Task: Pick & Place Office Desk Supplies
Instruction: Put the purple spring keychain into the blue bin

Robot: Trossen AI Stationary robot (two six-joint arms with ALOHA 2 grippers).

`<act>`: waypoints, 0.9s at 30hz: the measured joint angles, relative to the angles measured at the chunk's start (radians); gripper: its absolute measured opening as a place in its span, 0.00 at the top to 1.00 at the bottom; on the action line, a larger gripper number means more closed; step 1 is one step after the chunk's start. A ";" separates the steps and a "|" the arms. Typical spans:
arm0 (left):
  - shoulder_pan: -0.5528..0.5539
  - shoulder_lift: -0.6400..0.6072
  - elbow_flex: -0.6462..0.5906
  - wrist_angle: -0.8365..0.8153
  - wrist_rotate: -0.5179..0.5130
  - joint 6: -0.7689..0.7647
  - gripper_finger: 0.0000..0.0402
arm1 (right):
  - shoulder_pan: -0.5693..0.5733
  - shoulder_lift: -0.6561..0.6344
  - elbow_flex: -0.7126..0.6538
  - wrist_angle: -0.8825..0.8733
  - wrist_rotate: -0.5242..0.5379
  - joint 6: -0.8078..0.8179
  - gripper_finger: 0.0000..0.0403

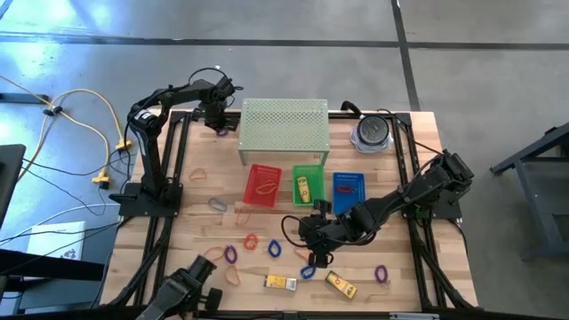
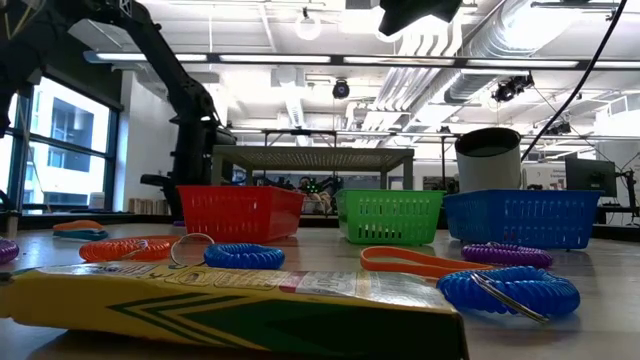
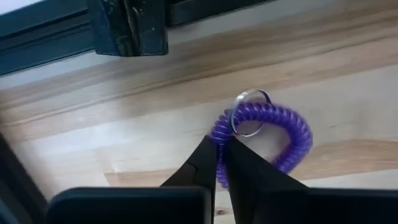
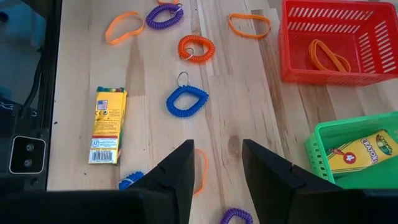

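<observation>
Left gripper (image 3: 219,163) clenched on the purple coil keychain (image 3: 267,127) at the table's far edge — right gripper (image 4: 217,168) parted, empty, hovering over an orange band (image 4: 200,171).

Three baskets (image 1: 307,187) mid-table, metal rack (image 1: 284,130) behind, scattered coils (image 1: 252,242) in front

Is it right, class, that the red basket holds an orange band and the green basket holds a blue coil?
Not quite. The red basket does hold an orange band, but the green basket holds a yellow crayon box, not a blue coil. The right wrist view shows it.
</observation>
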 joint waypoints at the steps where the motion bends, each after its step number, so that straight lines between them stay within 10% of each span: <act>1: -0.005 -0.004 0.000 -0.009 -0.012 0.003 0.98 | 0.000 0.000 0.000 0.000 0.000 0.000 0.70; 17: -0.163 -0.517 0.002 -0.339 -0.212 0.002 1.00 | 0.000 0.000 0.000 -0.006 0.000 -0.027 0.70; 27: -0.655 -0.911 0.000 -0.304 -0.218 -0.124 1.00 | 0.000 0.000 0.000 0.053 0.155 0.002 0.70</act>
